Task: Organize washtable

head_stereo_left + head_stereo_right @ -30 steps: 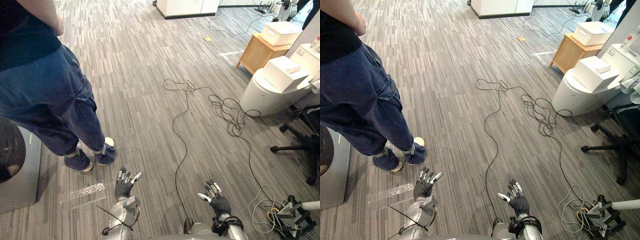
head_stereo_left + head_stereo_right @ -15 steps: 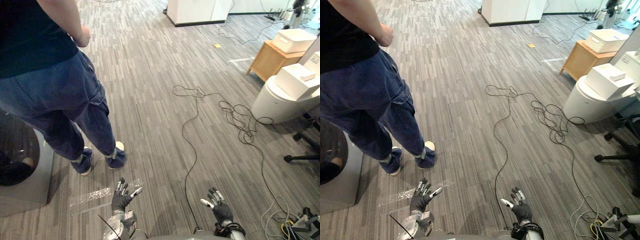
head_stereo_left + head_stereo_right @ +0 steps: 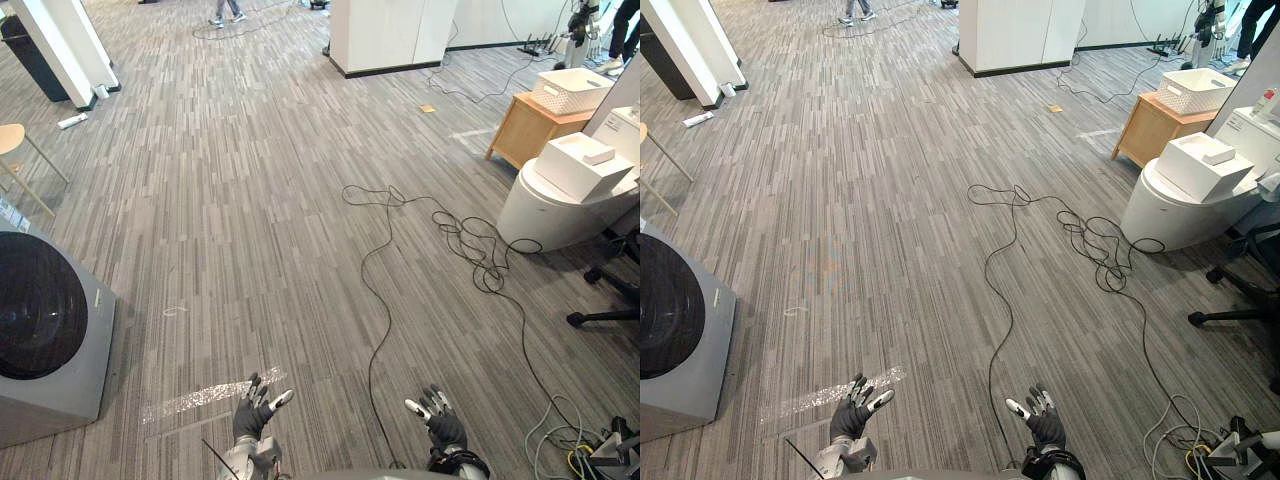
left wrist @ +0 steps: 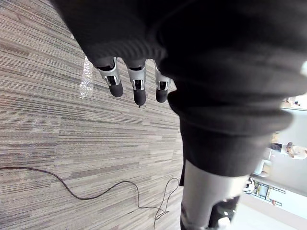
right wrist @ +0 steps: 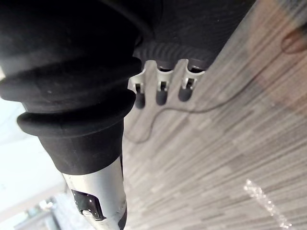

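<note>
Over grey carpet (image 3: 250, 200), left hand (image 3: 255, 412) and right hand (image 3: 442, 426) spread wide, holding nothing; approach stage, seemingly; next: walking toward whatever needs tidying.

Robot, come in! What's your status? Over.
Left hand open, empty. Right hand open, empty. Nothing picked up yet. Grey washer left, white round unit right.

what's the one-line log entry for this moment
left hand: open, empty | right hand: open, empty | both low over floor | grey washer at left | task: nothing held
</note>
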